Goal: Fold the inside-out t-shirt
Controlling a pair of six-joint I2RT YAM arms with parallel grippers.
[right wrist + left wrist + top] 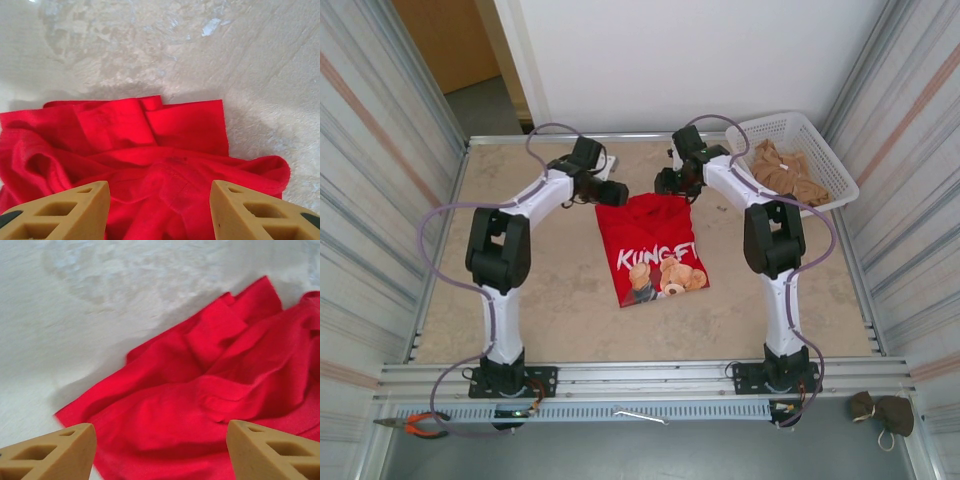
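The red t-shirt [653,250] lies folded to a narrow shape in the middle of the table, its white lettering and bear print facing up. My left gripper [617,192] hovers at the shirt's far left corner, jaws open over rumpled red cloth [200,390] with nothing between the tan fingers [55,452]. At the far right corner my right gripper [665,183] also stands open above bunched red fabric [165,150], and its fingers [250,210] are apart with no cloth pinched.
A white basket [840,170] with tan-beige cloth [785,170] sits at the back right. Orange-handled pliers [420,425] lie on the front rail at left, and a dark cloth item [880,412] at front right. Corrugated walls close both sides.
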